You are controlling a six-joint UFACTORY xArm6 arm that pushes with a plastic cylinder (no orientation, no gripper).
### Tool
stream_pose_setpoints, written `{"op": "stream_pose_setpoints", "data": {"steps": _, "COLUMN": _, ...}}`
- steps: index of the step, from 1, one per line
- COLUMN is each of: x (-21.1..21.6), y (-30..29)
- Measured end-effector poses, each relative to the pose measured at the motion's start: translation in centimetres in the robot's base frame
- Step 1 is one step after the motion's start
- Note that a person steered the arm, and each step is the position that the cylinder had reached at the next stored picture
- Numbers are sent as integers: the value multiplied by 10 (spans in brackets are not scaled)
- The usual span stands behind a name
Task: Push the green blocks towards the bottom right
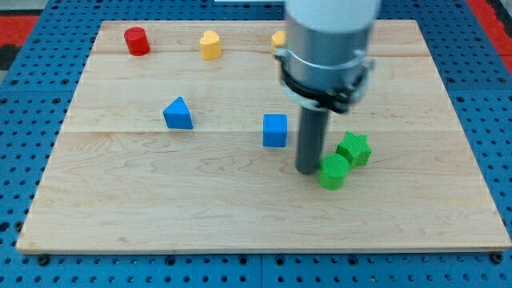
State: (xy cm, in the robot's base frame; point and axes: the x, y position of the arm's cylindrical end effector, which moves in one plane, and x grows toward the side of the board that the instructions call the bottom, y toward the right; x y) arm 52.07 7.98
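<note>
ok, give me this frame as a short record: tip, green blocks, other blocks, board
tip: my tip is down on the board, just to the view's left of the green cylinder, touching or nearly so
green blocks: green cylinder and green star, side by side, star up and to the view's right
blue blocks: blue cube, blue triangle
top row: red cylinder, yellow block, another yellow block partly hidden by the arm
board: wooden board
</note>
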Motion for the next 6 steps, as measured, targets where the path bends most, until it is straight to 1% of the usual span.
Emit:
{"op": "stream_pose_setpoints", "data": {"steps": 1, "x": 8, "y": 19}}
{"op": "stream_pose_setpoints", "data": {"steps": 2, "x": -47, "y": -3}}
{"op": "stream_pose_setpoints", "data": {"steps": 3, "x": -57, "y": 30}}
{"op": "stream_pose_setpoints", "data": {"steps": 4, "x": -9, "y": 71}}
{"op": "stream_pose_setpoints", "data": {"steps": 5, "x": -32, "y": 62}}
{"op": "stream_pose_setpoints", "data": {"steps": 6, "x": -85, "y": 62}}
